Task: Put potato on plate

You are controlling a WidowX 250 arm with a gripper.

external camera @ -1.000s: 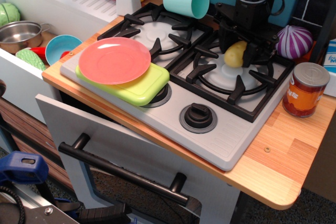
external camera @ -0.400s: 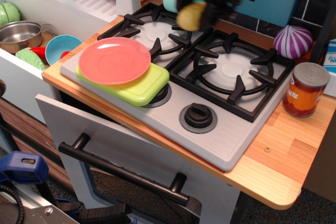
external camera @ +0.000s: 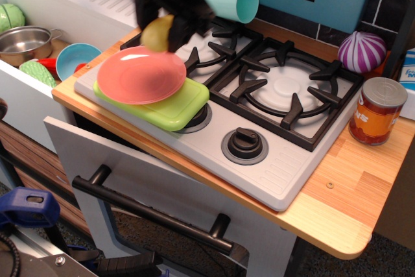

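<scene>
We count one potato (external camera: 157, 33), one plate (external camera: 141, 74), one green tray (external camera: 181, 107), one teal cup (external camera: 231, 2), one striped onion (external camera: 362, 51), one can (external camera: 377, 111), one blue bowl (external camera: 76, 60) and one steel pot (external camera: 24, 42). Taking the plate as our landmark, the potato hangs just above its far edge, not touching it, clamped between the fingers of the blurred black gripper (external camera: 162, 30). A second ago we saw the potato low over the right burner, well to the plate's right; since then the gripper has lifted and carried it left across the stove (external camera: 285, 89). The plate lies bare on the green tray. The blue bowl sits left of the plate, and we cannot tell what the bowl or the pot beyond it contains.
</scene>
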